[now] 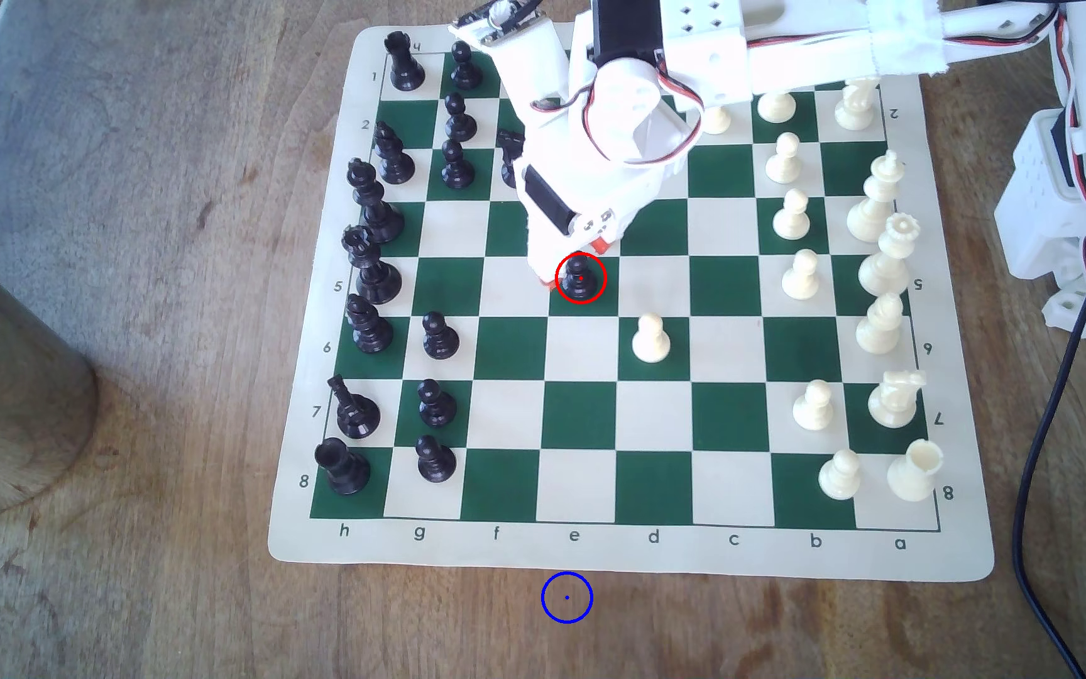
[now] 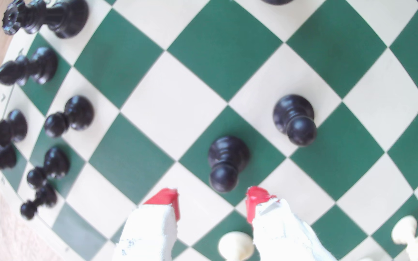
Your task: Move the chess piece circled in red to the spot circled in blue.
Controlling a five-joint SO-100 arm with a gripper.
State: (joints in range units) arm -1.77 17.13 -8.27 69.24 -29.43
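Observation:
The red-circled black pawn (image 1: 580, 277) stands upright on a green square near the middle of the chess mat (image 1: 632, 555). In the wrist view this pawn (image 2: 225, 163) sits just ahead of my red fingertips (image 2: 165, 200). My gripper (image 1: 572, 264) hangs right over it, open, its tips (image 2: 211, 200) level with the pawn's head and apart from it. The blue-ringed spot (image 1: 566, 597) is bare wood just off the mat's near edge, below the e file.
A second black pawn (image 2: 294, 120) stands one square beyond the circled one. A white pawn (image 1: 650, 339) is diagonally adjacent. Black pieces line the exterior view's left, white pieces its right. A metal cylinder (image 1: 5, 392) and a black cable (image 1: 1050, 457) flank the mat.

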